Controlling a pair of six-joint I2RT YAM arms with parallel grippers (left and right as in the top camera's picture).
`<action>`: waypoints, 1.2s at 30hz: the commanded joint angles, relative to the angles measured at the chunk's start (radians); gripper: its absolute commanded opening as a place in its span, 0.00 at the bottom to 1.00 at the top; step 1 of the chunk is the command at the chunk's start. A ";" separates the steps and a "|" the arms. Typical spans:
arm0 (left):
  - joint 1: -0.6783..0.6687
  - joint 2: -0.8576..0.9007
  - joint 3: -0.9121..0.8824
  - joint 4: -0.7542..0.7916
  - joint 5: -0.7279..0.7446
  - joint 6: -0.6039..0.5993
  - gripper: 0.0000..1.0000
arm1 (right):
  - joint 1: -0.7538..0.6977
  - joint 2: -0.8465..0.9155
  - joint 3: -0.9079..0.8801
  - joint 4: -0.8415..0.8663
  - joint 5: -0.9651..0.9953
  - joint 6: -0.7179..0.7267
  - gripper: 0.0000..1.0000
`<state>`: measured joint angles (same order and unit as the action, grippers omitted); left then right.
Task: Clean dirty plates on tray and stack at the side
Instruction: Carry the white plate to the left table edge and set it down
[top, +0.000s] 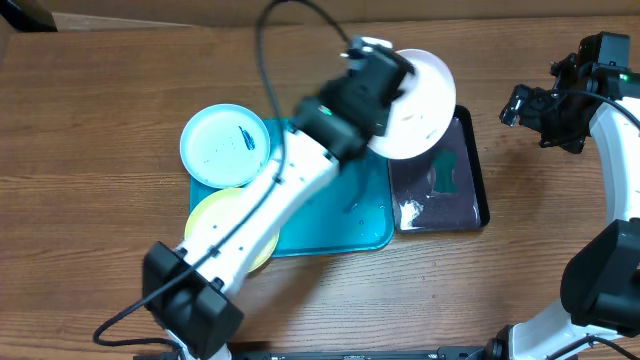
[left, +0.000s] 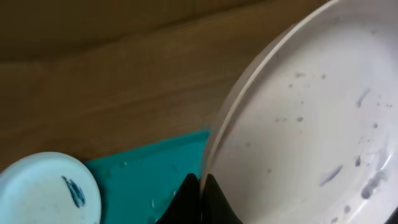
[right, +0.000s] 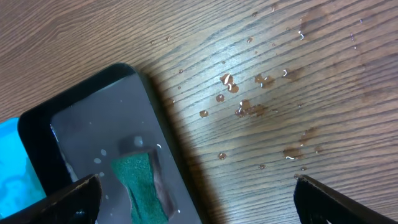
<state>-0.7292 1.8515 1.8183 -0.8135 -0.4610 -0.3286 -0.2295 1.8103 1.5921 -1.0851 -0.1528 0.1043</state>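
- Wooden table (top: 100, 100), two arms at work: the left fingers (left: 202, 196) are clamped on the rim of the white plate (top: 420, 100), which is held tilted above the black tray (top: 480, 195), just beside the tray (top: 340, 225).
- The light blue plate (top: 225, 145) and the yellow plate (top: 208, 212) lie at the teal tray's left end, overlapping its edge.
- The right fingers (top: 520, 105) stand wide and empty, beyond the black tray.
- This looks like the step of moving the white plate: marks show on it, and the next move likely calls for setting it down.
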 joint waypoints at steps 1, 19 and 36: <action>-0.105 -0.010 0.014 0.050 -0.387 0.092 0.04 | -0.004 -0.002 0.005 0.006 -0.002 0.000 1.00; 0.237 -0.048 0.016 -0.184 0.293 -0.039 0.04 | -0.004 -0.002 0.005 0.006 -0.002 -0.001 1.00; 1.231 -0.099 0.016 -0.344 0.743 0.061 0.04 | -0.004 -0.002 0.005 0.006 -0.002 -0.001 1.00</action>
<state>0.3645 1.7893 1.8187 -1.1442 0.2256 -0.3119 -0.2295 1.8103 1.5921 -1.0847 -0.1528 0.1043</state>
